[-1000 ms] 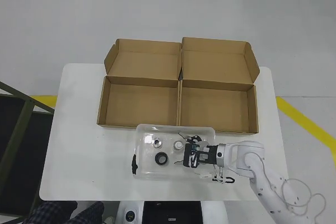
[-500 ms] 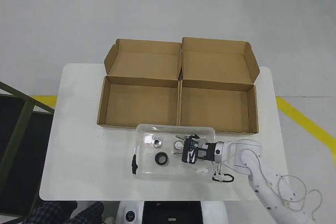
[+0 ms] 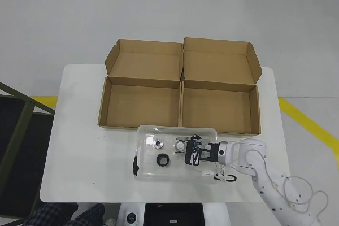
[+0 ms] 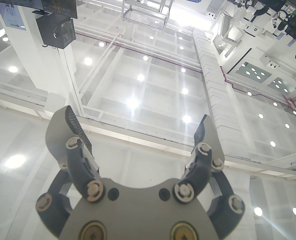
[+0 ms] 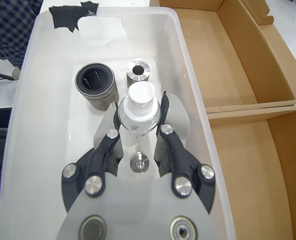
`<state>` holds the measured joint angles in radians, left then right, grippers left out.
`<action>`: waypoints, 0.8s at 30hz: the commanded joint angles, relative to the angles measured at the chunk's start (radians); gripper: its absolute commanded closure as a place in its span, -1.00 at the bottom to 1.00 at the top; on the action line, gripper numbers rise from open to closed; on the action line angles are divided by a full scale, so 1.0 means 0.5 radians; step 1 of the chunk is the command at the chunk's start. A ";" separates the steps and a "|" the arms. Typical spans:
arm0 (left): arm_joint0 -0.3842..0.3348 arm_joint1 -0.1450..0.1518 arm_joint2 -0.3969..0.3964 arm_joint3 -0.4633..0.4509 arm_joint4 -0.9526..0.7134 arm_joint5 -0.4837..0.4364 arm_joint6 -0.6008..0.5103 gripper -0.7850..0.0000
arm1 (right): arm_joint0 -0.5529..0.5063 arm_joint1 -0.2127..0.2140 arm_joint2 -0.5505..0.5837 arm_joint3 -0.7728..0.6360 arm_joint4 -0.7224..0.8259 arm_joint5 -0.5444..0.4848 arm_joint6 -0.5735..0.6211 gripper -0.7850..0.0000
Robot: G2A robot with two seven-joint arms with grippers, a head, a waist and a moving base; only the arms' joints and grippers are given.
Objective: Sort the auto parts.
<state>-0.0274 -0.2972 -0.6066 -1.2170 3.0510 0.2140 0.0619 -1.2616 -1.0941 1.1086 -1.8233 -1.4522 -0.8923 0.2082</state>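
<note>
My right gripper [image 5: 140,102] is inside a clear plastic bin [image 5: 187,58] and is shut on a small clear part with a white cap [image 5: 141,93], which stands upright between the fingers. Beside it in the bin stand a dark ringed metal bearing sleeve [image 5: 96,86] and a short silver cylinder with a centre hole [image 5: 138,72]. A small shiny metal piece [image 5: 139,163] lies on the bin floor under the gripper. From above, the right gripper [image 3: 187,152] is at the bin's right half. My left gripper [image 4: 138,128] is open and points up at the ceiling.
Two open cardboard boxes sit side by side behind the bin, the left box [image 3: 141,106] and the right box [image 3: 217,110], both bare inside. Black tape [image 5: 65,17] and a white label mark the bin's end wall. Bare white table [image 3: 82,147] lies left of the bin.
The right gripper has shifted slightly toward the boxes within the bin, coming around the white-capped part. The other parts have stayed put.
</note>
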 commanded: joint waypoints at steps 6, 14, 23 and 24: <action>0.000 0.000 0.000 0.000 0.000 0.000 0.000 -1.00 | -0.044 0.024 0.098 -0.122 0.145 -0.076 -0.016 1.00; 0.000 0.000 0.000 0.000 0.000 0.000 0.000 -1.00 | -0.121 0.044 0.266 -0.272 0.456 -0.020 -0.126 1.00; 0.000 0.000 0.000 0.000 0.000 0.000 0.000 -1.00 | -0.204 0.060 0.458 -0.332 0.788 0.070 -0.270 1.00; 0.000 0.000 0.000 0.000 0.000 0.000 0.000 -1.00 | -0.209 0.062 0.480 -0.351 0.814 0.077 -0.279 1.00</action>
<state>-0.0274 -0.2971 -0.6066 -1.2170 3.0510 0.2140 0.0619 -1.3647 -1.0642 1.3391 -1.9918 -1.0558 -0.8562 0.0713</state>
